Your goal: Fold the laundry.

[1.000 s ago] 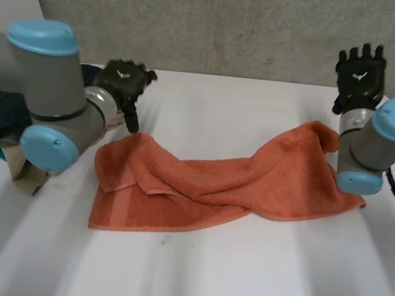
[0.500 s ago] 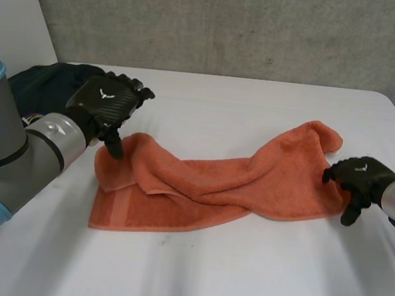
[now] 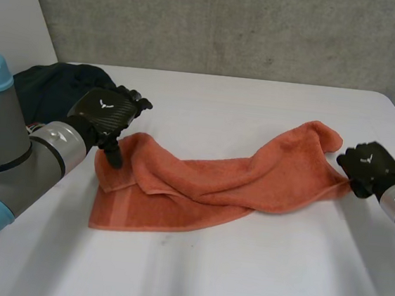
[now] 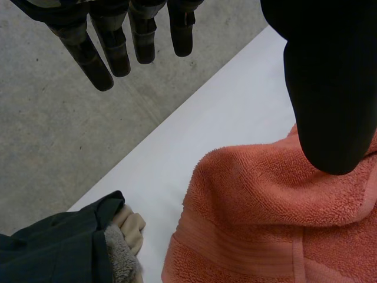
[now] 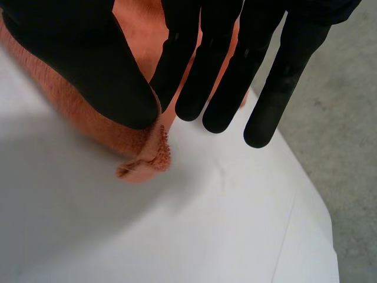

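1. Head view: orange towel (image 3: pixel 215 185) lying rumpled across the middle of the white table (image 3: pixel 240 280), running slantwise from near left to far right. Left hand (image 3: pixel 106 110) at the towel's far left corner, thumb pointing down at the cloth edge. Right hand (image 3: pixel 367 164) at the towel's right end. Heap of dark clothes (image 3: pixel 56 84) behind the left hand, at the table's left rear.
2. Left wrist view, adding what the head view lacks: fingers (image 4: pixel 100 59) straight and well apart from the thumb (image 4: pixel 330 88), grasping nothing, so hand released. Thumb over the towel's corner, fingers out past the cloth, above bare table and concrete floor (image 4: pixel 53 130). Grey fleece lining and a beige scrap at the edge of the dark clothes, near the towel but apart from it.
3. Right wrist view, showing the grip: towel corner (image 5: pixel 147 159) nipped between thumb (image 5: pixel 88 59) and nearest finger, remaining fingers (image 5: pixel 224 76) straight alongside. Small tip of the corner poking out beneath the thumb onto the table.
4. Hard to make out: cannot tell whether the left thumb presses the towel or only hangs above it. Right hand's pinch hidden in the head view beneath its back. Right arm cut off by that view's edge just past the wrist.
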You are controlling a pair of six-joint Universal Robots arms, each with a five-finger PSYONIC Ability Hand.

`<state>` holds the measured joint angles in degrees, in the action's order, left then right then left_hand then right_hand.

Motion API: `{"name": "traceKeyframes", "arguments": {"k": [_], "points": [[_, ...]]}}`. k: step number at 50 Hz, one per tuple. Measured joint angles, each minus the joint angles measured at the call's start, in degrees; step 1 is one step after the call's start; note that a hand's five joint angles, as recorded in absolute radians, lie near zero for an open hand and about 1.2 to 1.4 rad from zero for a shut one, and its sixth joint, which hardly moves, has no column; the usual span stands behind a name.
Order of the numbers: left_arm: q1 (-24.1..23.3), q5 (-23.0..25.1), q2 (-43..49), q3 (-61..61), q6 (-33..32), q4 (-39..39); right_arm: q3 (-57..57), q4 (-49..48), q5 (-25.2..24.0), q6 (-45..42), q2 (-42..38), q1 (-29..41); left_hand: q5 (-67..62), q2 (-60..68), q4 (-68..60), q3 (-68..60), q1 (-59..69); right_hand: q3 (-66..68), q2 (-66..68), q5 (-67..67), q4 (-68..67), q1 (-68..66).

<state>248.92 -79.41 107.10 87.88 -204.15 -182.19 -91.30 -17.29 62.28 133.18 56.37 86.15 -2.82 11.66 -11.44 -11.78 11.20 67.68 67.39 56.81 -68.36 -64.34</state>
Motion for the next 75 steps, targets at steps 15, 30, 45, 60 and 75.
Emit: {"name": "traceKeyframes", "arguments": {"k": [15,30,45,60,75], "points": [[-0.69,-2.29,5.95,0.09,-0.50,0.62,9.95,12.99,-0.44,23.64,27.50,4.94,-0.06,0.17,-0.14,-0.15,0.25,0.05,0.00,-0.01,-0.10,0.00],[-5.51,-4.21,20.98,-11.91,-0.60,-0.24,23.24,23.26,-1.47,36.25,36.32,7.69,-7.54,8.24,-8.53,-8.16,10.09,0.05,0.00,0.00,-0.13,0.00],[-7.32,-4.92,28.45,-26.23,-0.67,0.92,21.10,24.44,2.44,34.46,26.30,7.31,-54.28,56.72,-56.98,-56.00,55.11,0.05,0.00,0.00,-0.14,0.00],[-5.45,-3.82,23.23,-27.49,2.43,15.03,25.35,24.62,5.24,33.41,24.93,10.11,-21.36,22.96,-22.99,-22.90,23.29,0.05,0.00,0.00,-0.14,0.00],[-9.41,-8.22,27.98,-25.43,5.09,9.90,29.30,26.61,3.05,39.23,34.37,11.94,-18.05,19.88,-19.73,-20.02,20.29,0.05,0.00,-0.01,-0.15,0.00]]}}
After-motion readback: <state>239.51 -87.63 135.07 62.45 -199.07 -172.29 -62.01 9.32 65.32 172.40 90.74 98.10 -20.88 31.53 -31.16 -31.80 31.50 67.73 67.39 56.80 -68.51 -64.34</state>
